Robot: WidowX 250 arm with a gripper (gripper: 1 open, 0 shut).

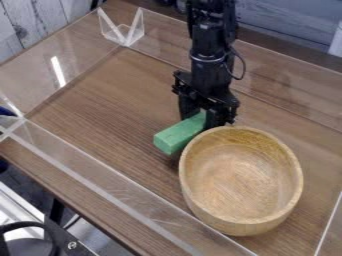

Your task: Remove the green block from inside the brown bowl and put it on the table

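The green block (pixel 177 134) slants down to the left, just outside the brown bowl (pixel 245 186). Its upper right end sits between the fingers of my gripper (pixel 203 112). The block's lower end is at or just above the table (pixel 94 105); I cannot tell whether it touches. My black gripper points straight down and is shut on the block, right behind the bowl's far left rim. The bowl stands upright and empty at the front right, its wood grain showing inside.
Clear acrylic walls (pixel 67 170) edge the tabletop on all sides. A small clear acrylic piece (pixel 122 27) stands at the back left corner. Bare wood lies to the left of the block.
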